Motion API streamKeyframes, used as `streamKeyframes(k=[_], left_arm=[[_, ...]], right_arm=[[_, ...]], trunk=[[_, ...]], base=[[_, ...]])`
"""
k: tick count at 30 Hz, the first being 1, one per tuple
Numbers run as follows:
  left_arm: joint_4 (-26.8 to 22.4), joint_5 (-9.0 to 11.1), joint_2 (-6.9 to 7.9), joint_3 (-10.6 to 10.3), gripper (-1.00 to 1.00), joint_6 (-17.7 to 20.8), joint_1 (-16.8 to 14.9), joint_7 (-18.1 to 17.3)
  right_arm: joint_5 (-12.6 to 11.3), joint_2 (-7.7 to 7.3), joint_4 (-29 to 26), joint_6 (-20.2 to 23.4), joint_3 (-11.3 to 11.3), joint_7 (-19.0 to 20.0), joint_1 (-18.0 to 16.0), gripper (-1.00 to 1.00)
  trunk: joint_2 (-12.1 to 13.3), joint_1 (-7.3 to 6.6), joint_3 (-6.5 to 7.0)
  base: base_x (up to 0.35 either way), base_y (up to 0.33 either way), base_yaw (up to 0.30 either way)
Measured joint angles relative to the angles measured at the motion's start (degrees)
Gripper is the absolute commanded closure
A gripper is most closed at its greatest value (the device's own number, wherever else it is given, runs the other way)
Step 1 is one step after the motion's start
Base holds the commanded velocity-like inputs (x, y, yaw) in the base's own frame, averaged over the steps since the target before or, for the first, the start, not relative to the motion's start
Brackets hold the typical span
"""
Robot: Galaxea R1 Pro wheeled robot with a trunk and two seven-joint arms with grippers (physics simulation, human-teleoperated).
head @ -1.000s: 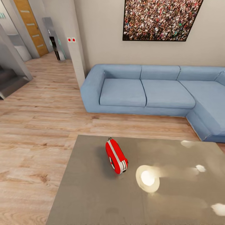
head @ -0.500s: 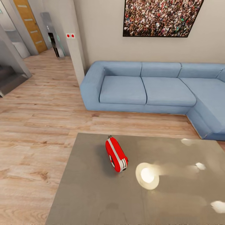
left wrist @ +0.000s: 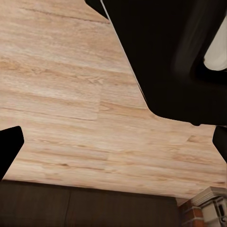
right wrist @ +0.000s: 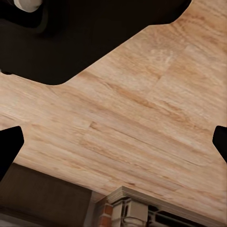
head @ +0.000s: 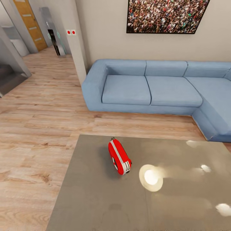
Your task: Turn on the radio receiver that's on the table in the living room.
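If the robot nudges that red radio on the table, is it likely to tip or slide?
The radio receiver stands on a narrow edge with rounded ends, so a sideways nudge would probably topple it. The table looks glossy, so it may also slide easily. Its hard-looking shell suggests it is stiff.

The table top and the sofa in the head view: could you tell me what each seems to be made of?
The table looks like a hard, polished grey-brown surface, perhaps lacquer or stone: it mirrors bright lamp spots. The sofa looks upholstered in matte blue fabric: soft cushion seams and no shine. The radio receiver on the table appears to be glossy red plastic with a white band.
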Motion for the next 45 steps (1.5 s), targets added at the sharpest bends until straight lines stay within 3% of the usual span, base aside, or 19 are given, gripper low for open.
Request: streamKeyframes(k=[45], left_arm=[[0.02,0.00,0.00,0.00,-1.00,0.00,0.00,0.00]], right_arm=[[0.00,0.09,0.00,-0.07,0.00,0.00,0.00,-1.00]], trunk=[[0.00,0.00,-4.15]], base=[[0.000,0.000,0.000]])
